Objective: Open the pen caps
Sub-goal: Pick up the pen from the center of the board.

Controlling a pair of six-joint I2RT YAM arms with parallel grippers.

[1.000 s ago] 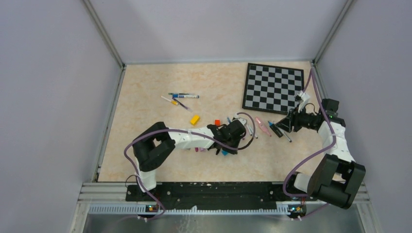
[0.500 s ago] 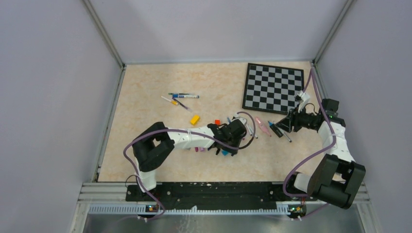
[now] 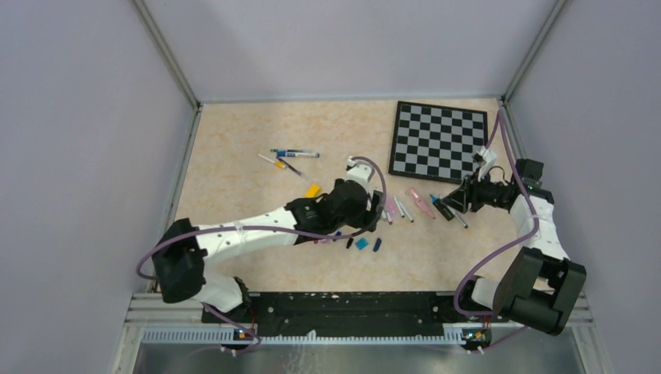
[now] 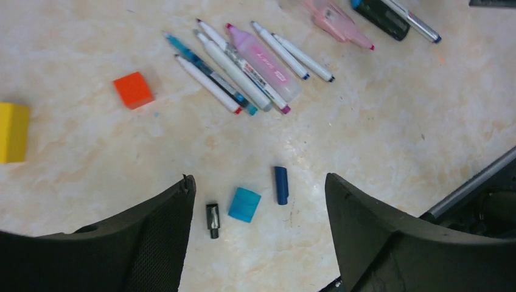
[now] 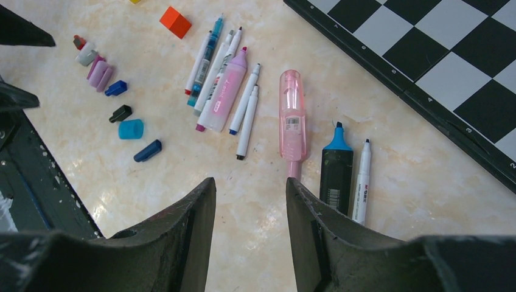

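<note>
In the left wrist view the yellow block (image 4: 12, 132) at nine o'clock is cut by the edge. At twelve to one o'clock the pink highlighter (image 4: 338, 19) and the black highlighter (image 4: 382, 11) run out of the picture. The right wrist view crops the chessboard (image 5: 426, 55) at two o'clock. From above, the left arm (image 3: 257, 234) lies over some of the pen caps (image 3: 362, 244), and the pens (image 3: 397, 207) are small, but their colours show.

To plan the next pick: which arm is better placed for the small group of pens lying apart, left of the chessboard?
Probably left. The left gripper hangs open nearer those pens; the right gripper hovers over the black highlighter beside the chessboard, farther away.
</note>
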